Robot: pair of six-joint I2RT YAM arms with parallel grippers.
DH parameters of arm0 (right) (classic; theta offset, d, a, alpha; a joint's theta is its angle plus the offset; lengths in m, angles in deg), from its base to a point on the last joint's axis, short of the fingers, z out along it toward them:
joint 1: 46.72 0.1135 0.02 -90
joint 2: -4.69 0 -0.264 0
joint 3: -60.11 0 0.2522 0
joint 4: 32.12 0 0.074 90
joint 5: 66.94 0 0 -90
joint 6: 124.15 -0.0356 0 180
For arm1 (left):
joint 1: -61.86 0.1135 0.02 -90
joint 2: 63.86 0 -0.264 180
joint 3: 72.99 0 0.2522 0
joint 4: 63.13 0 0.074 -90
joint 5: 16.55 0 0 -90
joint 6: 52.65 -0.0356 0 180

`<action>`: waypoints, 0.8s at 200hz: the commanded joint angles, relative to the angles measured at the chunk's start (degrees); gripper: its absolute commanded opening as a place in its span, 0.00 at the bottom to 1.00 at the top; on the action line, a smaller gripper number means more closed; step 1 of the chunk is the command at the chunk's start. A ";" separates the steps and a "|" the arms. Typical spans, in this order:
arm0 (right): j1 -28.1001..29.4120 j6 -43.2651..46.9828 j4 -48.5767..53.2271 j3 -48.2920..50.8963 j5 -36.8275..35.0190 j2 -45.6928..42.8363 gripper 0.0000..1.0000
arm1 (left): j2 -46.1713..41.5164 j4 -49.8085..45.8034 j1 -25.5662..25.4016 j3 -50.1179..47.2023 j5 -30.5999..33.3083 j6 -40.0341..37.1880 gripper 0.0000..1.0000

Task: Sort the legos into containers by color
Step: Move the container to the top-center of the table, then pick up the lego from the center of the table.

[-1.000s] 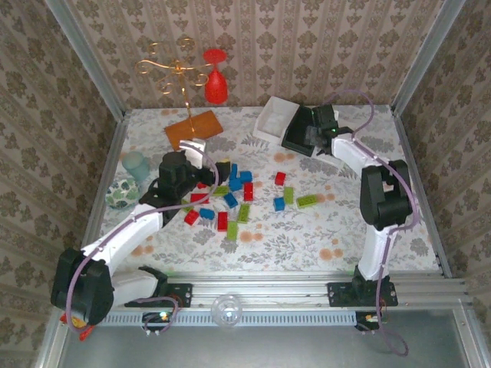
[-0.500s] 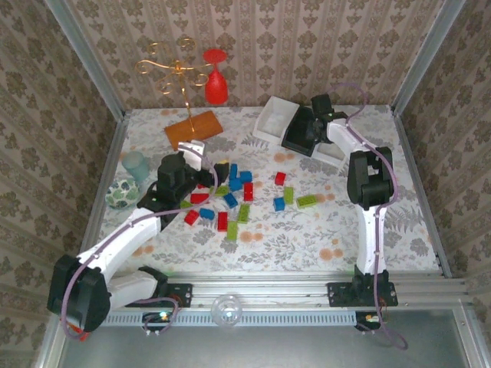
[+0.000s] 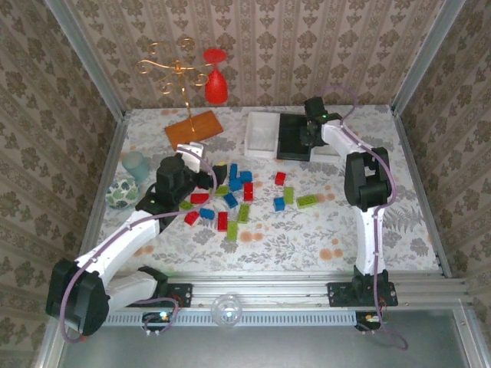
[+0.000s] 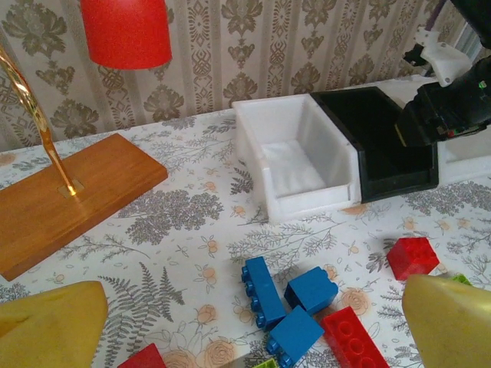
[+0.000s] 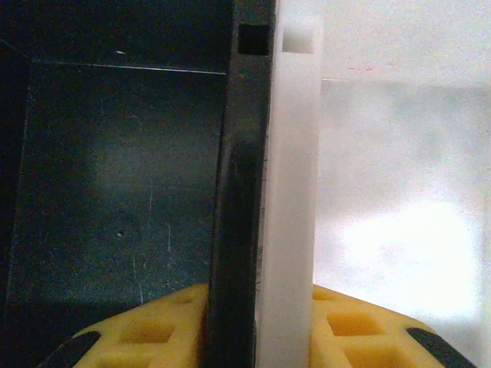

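My right tool (image 5: 261, 331) is clamped shut at the far edge of the surface (image 3: 345, 230). Its yellow pads (image 5: 146, 333) pinch two walls pressed together: the right wall of the black tray (image 3: 291, 139) and the touching wall of a second white tray (image 5: 383, 192). The first white tray (image 4: 295, 161) sits against the black tray's left side, along the same far edge. My left tool (image 4: 249, 330) hangs wide open above the left part of the legos (image 3: 230, 195), holding nothing, with a yellow fingertip (image 4: 46, 330) at each lower corner of the wrist view. The red, blue and lime bricks lie loose in the middle of the surface, most in one cluster. A few more lie just to its right, well apart from all three trays. An orange wooden board (image 4: 69, 199) lies near the far left corner.
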 commanded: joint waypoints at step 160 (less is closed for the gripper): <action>20.60 -17.90 -17.18 39.42 -10.25 -27.83 0.85 | 4.39 -3.48 -1.70 -3.30 -2.30 7.17 1.00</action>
